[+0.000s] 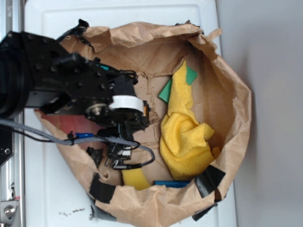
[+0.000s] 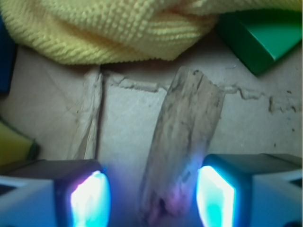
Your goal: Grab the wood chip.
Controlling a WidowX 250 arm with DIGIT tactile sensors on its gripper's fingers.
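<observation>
White desk top (image 1: 123, 16), grey wall along its right edge. Spread over most of the desk, a torn brown paper bag (image 1: 232, 118) forming a shallow nest, patched with black tape at the near edge.

Inside the nest, from left to right in the exterior view: black arm reaching in from the left edge, gripper (image 1: 124, 142) pointed down at the paper floor; yellow sponge block (image 1: 134, 178) near the near rim; blue piece (image 1: 170, 183) beside it; crumpled yellow cloth (image 1: 184, 137) in the middle; green block (image 1: 166, 90) tucked behind the cloth.

Wrist view: pincer released, 2 glowing pads (image 2: 90, 201) standing apart, wood chip (image 2: 182, 142) lying flat on the paper floor between them, nearer the right pad, its far end angled toward the cloth. Not yet gripped.

Step in hand, by judgement: final alignment over the chip. Next move likely calls for a short descent to the paper, a small shift to centre the chip, then closing across its narrow width without pinching the paper crease (image 2: 90, 118) to the left.
</observation>
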